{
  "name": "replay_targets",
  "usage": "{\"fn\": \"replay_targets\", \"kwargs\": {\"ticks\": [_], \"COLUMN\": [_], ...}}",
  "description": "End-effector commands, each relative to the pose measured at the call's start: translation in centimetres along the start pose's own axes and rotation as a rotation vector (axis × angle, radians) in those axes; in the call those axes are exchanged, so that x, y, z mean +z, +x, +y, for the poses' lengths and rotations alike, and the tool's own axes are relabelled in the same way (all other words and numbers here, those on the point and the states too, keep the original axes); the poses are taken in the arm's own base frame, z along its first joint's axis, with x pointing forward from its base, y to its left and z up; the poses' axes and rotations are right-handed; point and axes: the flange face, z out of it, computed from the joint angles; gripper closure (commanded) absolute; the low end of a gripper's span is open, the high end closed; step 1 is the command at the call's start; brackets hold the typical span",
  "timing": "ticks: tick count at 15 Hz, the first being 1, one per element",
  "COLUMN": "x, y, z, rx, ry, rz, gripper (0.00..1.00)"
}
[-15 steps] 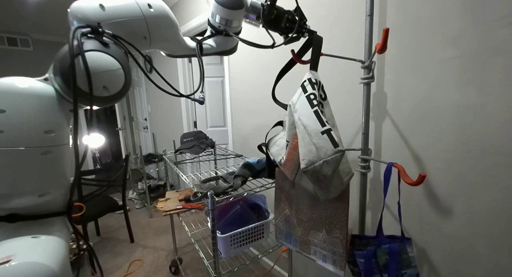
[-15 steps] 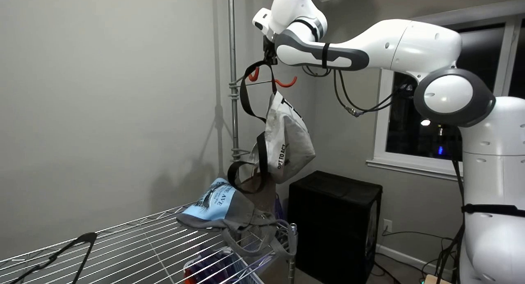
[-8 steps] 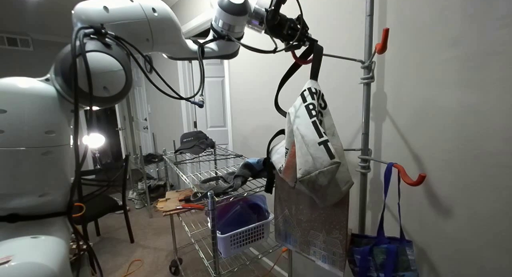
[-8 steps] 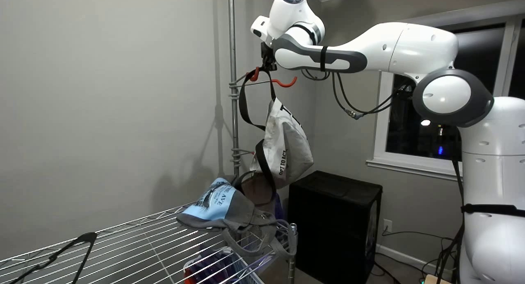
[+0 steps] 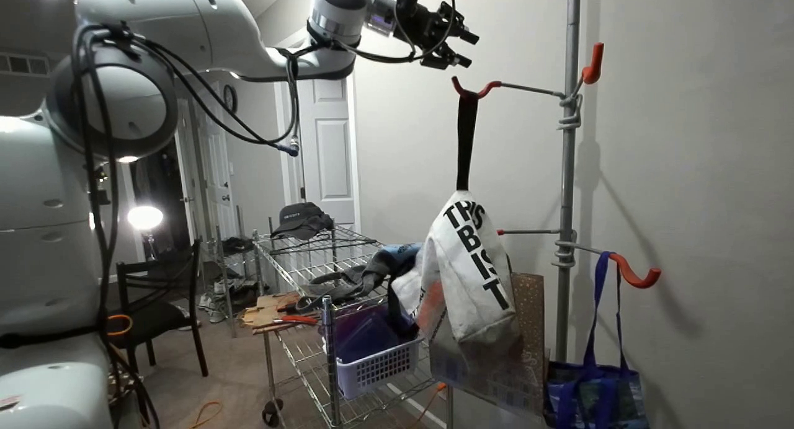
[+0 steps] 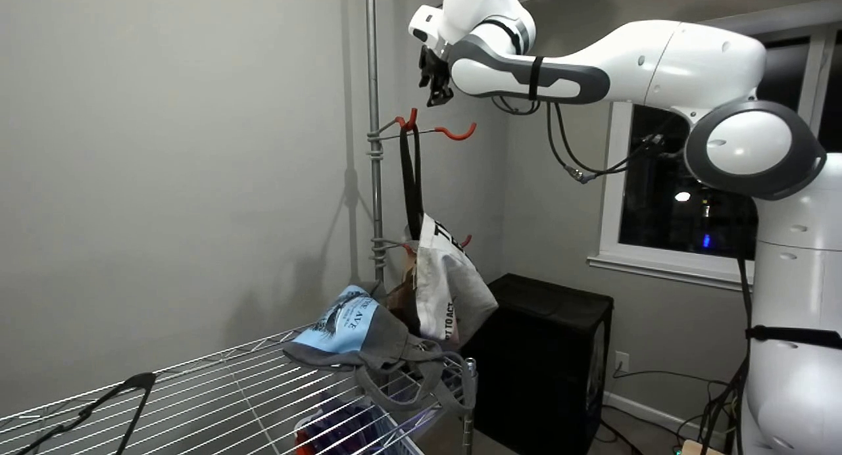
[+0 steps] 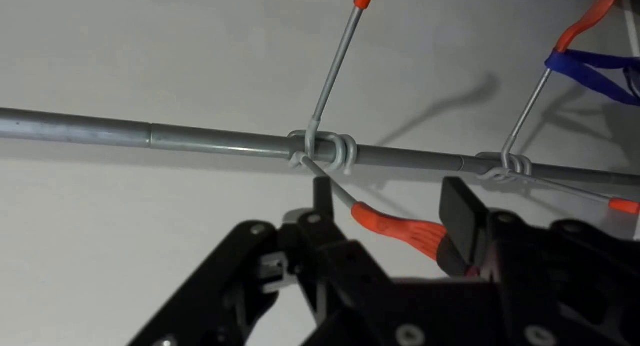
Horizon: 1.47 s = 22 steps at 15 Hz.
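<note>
My gripper (image 5: 469, 50) stands open in mid-air with nothing between its fingers, just above a red-tipped hook (image 5: 490, 88). From that hook hangs a white bag (image 5: 474, 274) with black lettering, its black strap (image 5: 467, 144) looped over the curved tip. In an exterior view the gripper (image 6: 431, 92) is apart from the strap (image 6: 411, 179), up and to its right. Between and beyond the spread fingers, the wrist view shows the hook's orange sleeve (image 7: 395, 228). The dark strap (image 7: 447, 256) there is partly hidden by the right finger.
A grey pole (image 5: 567, 168) carries several hooks, one bearing a blue bag (image 5: 595, 395). Behind the white bag hangs a brown patterned bag (image 5: 530, 330). A wire shelf (image 6: 217, 389) holds a grey and blue bag (image 6: 358, 327). A black cabinet (image 6: 539, 310) stands near the wall.
The gripper has opened and let go of the black strap, then moved up and back. The white bag has dropped lower and now hangs from the hook.
</note>
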Motion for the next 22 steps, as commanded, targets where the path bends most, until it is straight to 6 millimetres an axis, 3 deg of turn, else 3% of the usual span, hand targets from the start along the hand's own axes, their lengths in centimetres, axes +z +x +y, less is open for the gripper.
{"fn": "replay_targets", "kwargs": {"ticks": [1,2,4,7,11,22], "x": [-4.1,-5.2,-7.2,-9.5,-10.9,-9.6], "y": [0.4,0.7,1.5,3.0,5.5,14.2], "z": [-1.6,-2.1,-3.0,-5.4,-9.3,-23.6], "rx": [-0.062,-0.074,-0.101,-0.146,-0.215,-0.474], "ry": [-0.034,-0.054,-0.085,-0.11,-0.09,0.153], "rz": [0.091,0.109,0.15,0.216,0.282,0.48], "gripper": [0.11,0.04,0.0,0.0,0.0,0.0]}}
